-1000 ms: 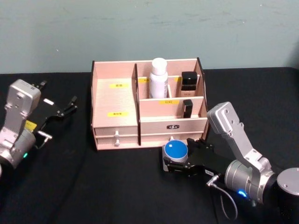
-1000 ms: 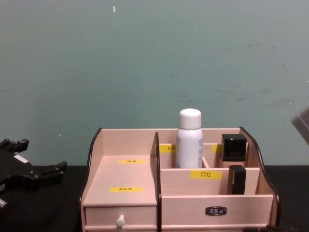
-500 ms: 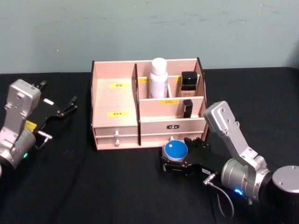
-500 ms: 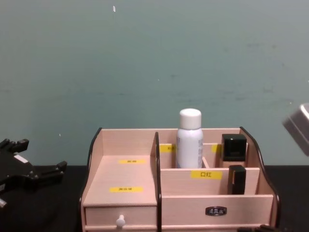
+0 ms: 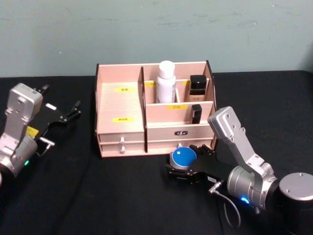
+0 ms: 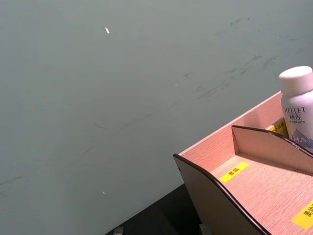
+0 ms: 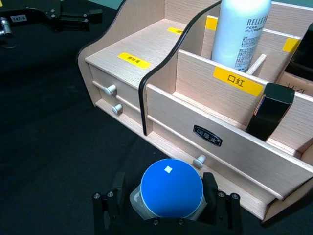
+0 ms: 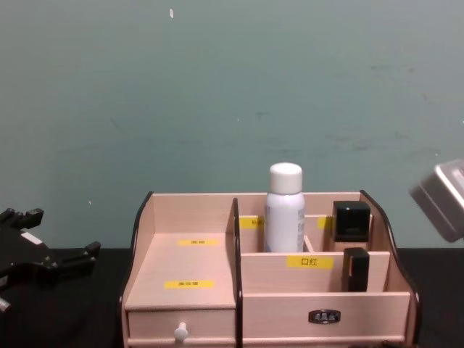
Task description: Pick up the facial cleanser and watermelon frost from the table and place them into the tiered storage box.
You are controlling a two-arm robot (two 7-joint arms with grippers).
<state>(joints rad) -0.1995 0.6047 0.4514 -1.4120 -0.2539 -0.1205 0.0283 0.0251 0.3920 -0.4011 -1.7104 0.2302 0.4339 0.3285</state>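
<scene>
- The black table [image 5: 122, 196] carried all items.
- The storage box [image 5: 120, 105] stood upright at the middle of the table, towards the back wall, with its drawers facing the robot.
- The right gripper [image 5: 185, 161] was low in front of the box's right half, just beside the lower front. Its fingers [image 7: 116, 192] were open on both sides of a blue-lidded jar.
- The left gripper [image 5: 58, 101] was over the table well to the left of the box. Its fingers were spread wide and held nothing.
- A white bottle [image 5: 166, 81] stood upright in the box's rear middle compartment.
- The blue-lidded jar [image 7: 171, 190] sat between the right gripper's fingers, outside the box and near a small drawer knob. It rested on the table.
- A black case [image 5: 197, 84] stood in the rear right compartment, and a slimmer black case [image 5: 196, 113] in the compartment in front of it.
</scene>
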